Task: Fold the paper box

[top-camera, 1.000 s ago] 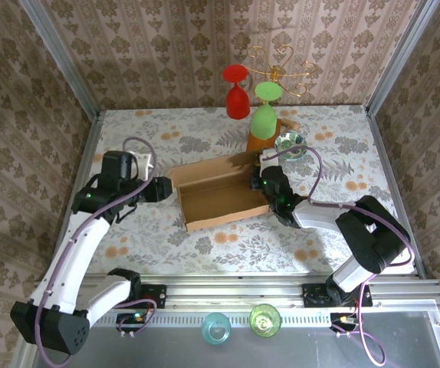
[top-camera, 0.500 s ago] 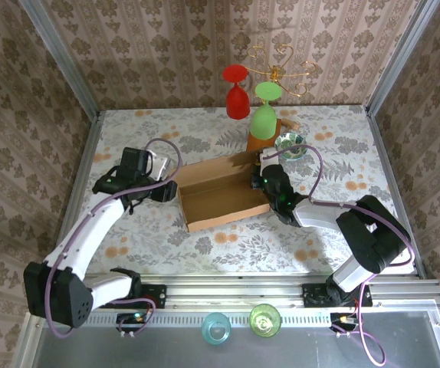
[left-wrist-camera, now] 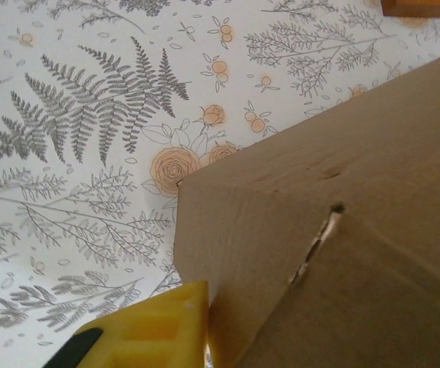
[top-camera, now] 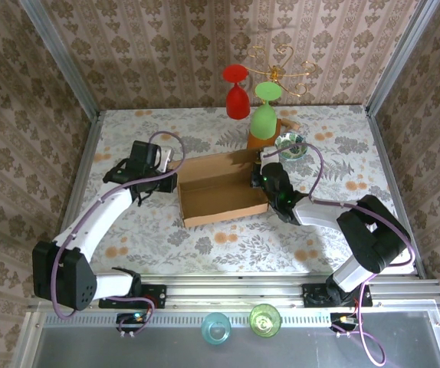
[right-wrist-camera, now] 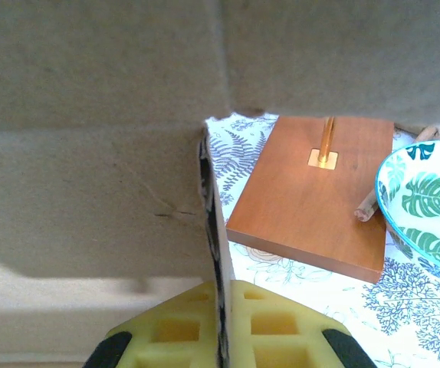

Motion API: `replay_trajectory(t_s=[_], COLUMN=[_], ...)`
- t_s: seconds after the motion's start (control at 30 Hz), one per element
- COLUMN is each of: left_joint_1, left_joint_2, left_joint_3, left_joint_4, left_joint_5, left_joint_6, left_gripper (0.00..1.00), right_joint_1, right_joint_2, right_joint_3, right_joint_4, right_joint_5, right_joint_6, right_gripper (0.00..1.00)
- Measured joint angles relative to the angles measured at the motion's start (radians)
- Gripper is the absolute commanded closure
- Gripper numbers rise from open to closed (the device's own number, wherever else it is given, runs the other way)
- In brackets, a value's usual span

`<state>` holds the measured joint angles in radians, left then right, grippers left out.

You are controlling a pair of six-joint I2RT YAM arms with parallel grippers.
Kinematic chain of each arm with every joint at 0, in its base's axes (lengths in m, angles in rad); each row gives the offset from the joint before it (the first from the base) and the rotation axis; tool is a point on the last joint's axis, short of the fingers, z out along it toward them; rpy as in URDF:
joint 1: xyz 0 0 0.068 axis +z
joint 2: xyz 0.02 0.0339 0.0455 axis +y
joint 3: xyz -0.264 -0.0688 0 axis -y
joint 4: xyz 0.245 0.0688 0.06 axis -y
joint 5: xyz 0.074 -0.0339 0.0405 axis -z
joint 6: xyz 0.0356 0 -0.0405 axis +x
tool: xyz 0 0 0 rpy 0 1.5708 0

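Observation:
The paper box (top-camera: pixel 220 192), plain brown cardboard, lies open-topped in the middle of the table. My left gripper (top-camera: pixel 171 179) is at its left wall. In the left wrist view one yellow finger (left-wrist-camera: pixel 147 330) presses against that cardboard wall (left-wrist-camera: pixel 281 230), the other finger is hidden behind it, and the left gripper (left-wrist-camera: pixel 212 322) is still closing on the wall. My right gripper (top-camera: pixel 262 181) is at the box's right wall. Both of its yellow pads pinch the wall's thin edge (right-wrist-camera: pixel 216 230), so the right gripper (right-wrist-camera: pixel 224 299) is shut on it.
A glass stand on a reddish wooden base (right-wrist-camera: pixel 312 199) stands just behind the box's right corner, with a red glass (top-camera: pixel 237 96) and a green glass (top-camera: pixel 264 115) hanging on it. A leaf-patterned bowl (top-camera: pixel 290 144) sits beside it. Two glasses (top-camera: pixel 218 328) (top-camera: pixel 264 319) stand on the near rail.
My left arm has swung right and forward to the box's left wall, and its jaws are closing there. The right gripper has stayed put, holding the right wall.

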<state>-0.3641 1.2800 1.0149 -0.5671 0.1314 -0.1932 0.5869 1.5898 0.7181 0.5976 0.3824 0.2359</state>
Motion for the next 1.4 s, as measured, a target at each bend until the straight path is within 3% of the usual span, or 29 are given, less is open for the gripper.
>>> replay_trajectory(t_s=[0.27, 0.77, 1.2, 1.4], left_joint_1=[-0.003, -0.010, -0.056, -0.083], left_joint_2=[0.062, 0.145, -0.084, -0.134], left_joint_3=[0.080, 0.167, -0.270, -0.363], left_joint_4=[0.002, 0.036, 0.406, 0.510], left_joint_5=[-0.028, -0.047, -0.100, -0.135], left_joint_6=[-0.110, -0.260, -0.241, -0.209], left_gripper=[1.00, 1.00, 1.00, 1.00], right_joint_1=[0.008, 0.013, 0.027, 0.032], right_joint_2=[0.000, 0.023, 0.055, 0.019], right_joint_3=[0.029, 0.099, 0.007, -0.005], right_joint_4=[-0.042, -0.129, 0.051, -0.011], right_joint_5=[0.011, 0.053, 0.051, 0.043], right_joint_6=[0.034, 0.101, 0.105, 0.127], right_gripper=[1.00, 1.00, 1.00, 0.69])
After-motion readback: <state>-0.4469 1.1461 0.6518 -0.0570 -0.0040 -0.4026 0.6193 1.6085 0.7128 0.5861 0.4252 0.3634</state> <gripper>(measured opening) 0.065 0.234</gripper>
